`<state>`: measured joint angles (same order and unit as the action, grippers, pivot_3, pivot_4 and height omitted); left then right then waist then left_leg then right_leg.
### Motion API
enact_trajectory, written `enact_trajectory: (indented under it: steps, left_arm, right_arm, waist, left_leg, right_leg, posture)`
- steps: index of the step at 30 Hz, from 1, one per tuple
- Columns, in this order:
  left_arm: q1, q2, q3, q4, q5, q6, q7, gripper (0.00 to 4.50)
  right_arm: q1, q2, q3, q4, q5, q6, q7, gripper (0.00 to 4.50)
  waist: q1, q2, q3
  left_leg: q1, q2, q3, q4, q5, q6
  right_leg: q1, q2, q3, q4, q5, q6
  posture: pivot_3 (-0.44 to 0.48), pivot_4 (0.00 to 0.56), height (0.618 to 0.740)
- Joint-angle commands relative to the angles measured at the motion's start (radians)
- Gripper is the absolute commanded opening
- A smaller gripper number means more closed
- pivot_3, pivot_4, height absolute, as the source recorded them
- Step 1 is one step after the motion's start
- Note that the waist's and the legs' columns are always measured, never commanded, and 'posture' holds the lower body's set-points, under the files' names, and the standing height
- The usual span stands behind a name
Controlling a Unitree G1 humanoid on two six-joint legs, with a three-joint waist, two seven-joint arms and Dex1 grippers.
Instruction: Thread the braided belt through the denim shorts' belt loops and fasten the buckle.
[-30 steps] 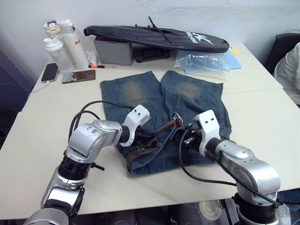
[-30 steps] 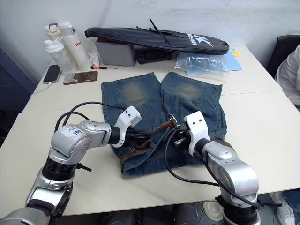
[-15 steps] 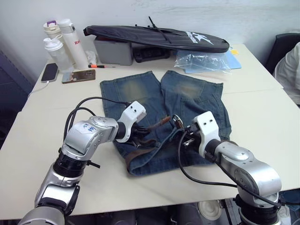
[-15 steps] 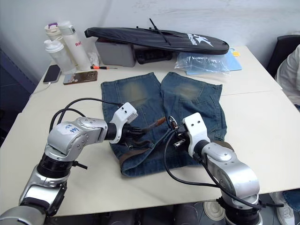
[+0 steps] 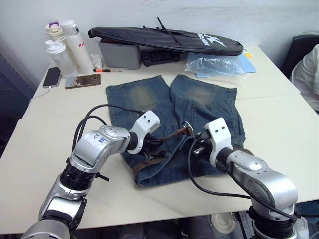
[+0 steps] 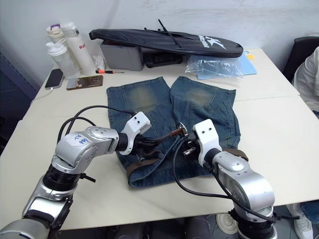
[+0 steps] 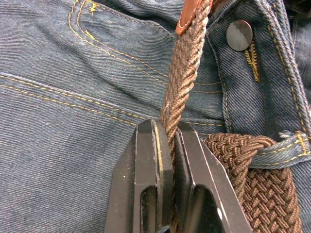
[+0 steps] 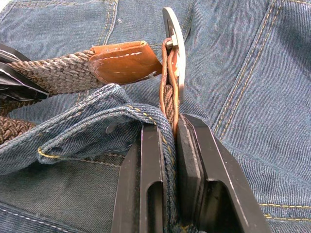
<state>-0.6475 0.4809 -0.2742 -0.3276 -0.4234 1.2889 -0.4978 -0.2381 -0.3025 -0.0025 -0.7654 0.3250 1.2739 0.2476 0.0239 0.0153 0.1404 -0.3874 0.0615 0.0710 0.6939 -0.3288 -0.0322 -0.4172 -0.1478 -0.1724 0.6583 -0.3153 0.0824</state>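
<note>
Belt (image 7: 182, 92) pinched in left tool (image 7: 166, 133); buckle (image 8: 175, 51) above right tool (image 8: 170, 128).

The denim shorts (image 5: 174, 114) are faded blue with yellowish worn patches on both legs and mustard-yellow stitching along the seams. The braided belt (image 7: 184, 82) is dark brown in a woven pattern, ending in a tan leather tip (image 8: 124, 60). The buckle (image 8: 174, 43) is silver metal on a tan leather tab. A dull grey metal button (image 7: 239, 35) sits on the waistband. The worktop (image 5: 279, 124) is cream. The long bag (image 5: 164, 40) is black with white lettering.
</note>
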Motion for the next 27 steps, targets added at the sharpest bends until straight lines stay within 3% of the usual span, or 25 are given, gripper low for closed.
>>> enact_trajectory:
  steps: [1,14,27]
  left_arm:
    - [-0.012,0.001,0.011,-0.019,-0.001,-0.008,-0.004,0.00]
    - [-0.026,0.018,0.018,0.011,0.010,-0.018,-0.002,0.00]
    - [-0.044,-0.033,-0.041,0.020,0.050,-0.035,0.042,0.00]
  right_arm:
    - [-0.001,0.014,0.014,-0.061,0.021,-0.006,-0.007,0.04]
    - [0.033,0.014,0.008,-0.063,0.011,-0.005,-0.045,0.04]
    - [0.032,0.016,0.032,-0.084,0.028,-0.005,-0.053,0.04]
  waist:
    - [0.000,0.000,0.000]
    - [0.000,-0.001,0.001]
    - [0.000,-0.001,0.001]
  left_leg:
    - [0.000,0.000,0.000,0.000,0.000,0.000]
    - [0.000,0.000,0.000,-0.001,0.000,0.000]
    - [0.000,0.000,0.000,-0.001,-0.001,0.001]
  right_leg:
    - [0.000,0.000,0.000,0.000,0.000,0.000]
    - [0.000,0.000,0.000,-0.001,0.000,0.000]
    - [0.000,0.000,0.000,-0.001,0.000,0.000]
  posture:
    - [0.000,0.150,0.642]
    - [0.000,0.150,0.642]
    - [0.000,0.150,0.642]
